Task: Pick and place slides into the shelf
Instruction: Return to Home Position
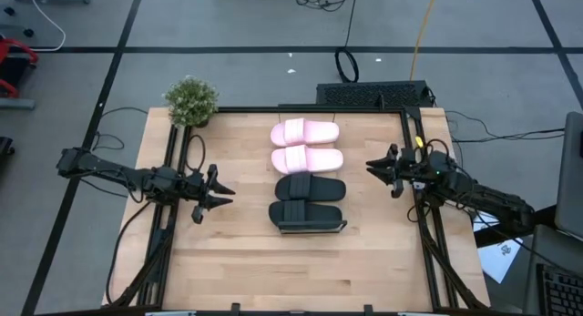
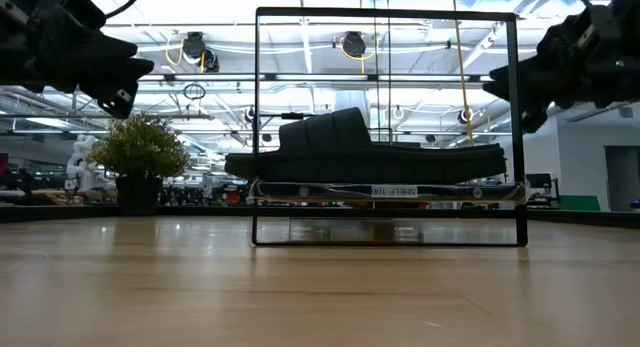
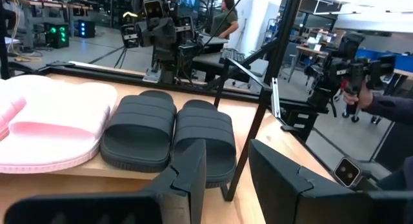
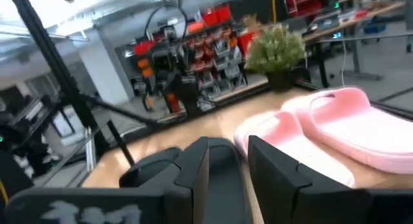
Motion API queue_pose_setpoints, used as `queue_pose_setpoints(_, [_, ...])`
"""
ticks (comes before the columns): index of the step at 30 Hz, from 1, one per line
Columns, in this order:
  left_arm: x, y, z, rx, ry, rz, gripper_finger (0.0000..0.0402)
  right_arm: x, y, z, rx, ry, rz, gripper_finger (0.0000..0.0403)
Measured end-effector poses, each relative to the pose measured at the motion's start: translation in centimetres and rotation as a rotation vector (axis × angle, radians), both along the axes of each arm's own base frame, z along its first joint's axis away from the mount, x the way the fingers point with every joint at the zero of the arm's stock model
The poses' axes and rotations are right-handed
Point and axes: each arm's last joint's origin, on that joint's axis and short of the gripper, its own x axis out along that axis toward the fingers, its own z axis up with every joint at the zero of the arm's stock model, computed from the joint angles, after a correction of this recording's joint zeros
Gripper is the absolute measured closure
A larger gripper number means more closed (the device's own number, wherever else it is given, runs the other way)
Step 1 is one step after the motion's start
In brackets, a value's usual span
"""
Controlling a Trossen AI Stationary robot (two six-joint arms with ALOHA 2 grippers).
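Note:
Four slides lie in a row, soles down, at the table's middle: two pale pink [image 1: 306,144] toward the far edge, two black [image 1: 309,200] nearer. They rest on the shelf [image 2: 390,192], a light-wood rack raised inside a thin black frame, with its metal edge [image 1: 339,228] at the near end. My left gripper [image 1: 223,196] hovers open left of the black slides [image 3: 164,130], touching nothing. My right gripper [image 1: 372,166] hovers open right of the pink slides [image 4: 335,130], also touching nothing.
A potted plant [image 1: 191,102] stands at the far left corner. Black frame rails [image 1: 414,216] run along the table's left, right and far sides. The shelf frame's upright post [image 3: 258,108] stands close before my left fingers. A person's hand [image 3: 361,95] shows beyond the table.

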Motion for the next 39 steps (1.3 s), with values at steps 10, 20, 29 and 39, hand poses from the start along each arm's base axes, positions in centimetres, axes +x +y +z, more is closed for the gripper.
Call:
queue_pose_setpoints(10, [0.04,0.03,-0.18,-0.001,0.019,0.016,0.0286,0.03,0.04,0.16,-0.011,-0.032,0.001,0.0303])
queue_pose_setpoints(20, [0.04,0.06,-0.46,-0.145,0.074,0.029,0.0286,0.02,-0.02,0.15,-0.010,-0.032,-0.019,0.0303])
queue_pose_setpoints(29, [0.04,0.06,-0.45,-0.204,0.083,0.031,0.0286,0.02,-0.02,0.15,0.010,-0.035,-0.018,0.0303])
queue_pose_setpoints(39, [0.04,0.06,-0.45,-0.203,0.082,0.031,0.0286,0.03,-0.02,0.15,0.008,-0.035,-0.017,0.0303])
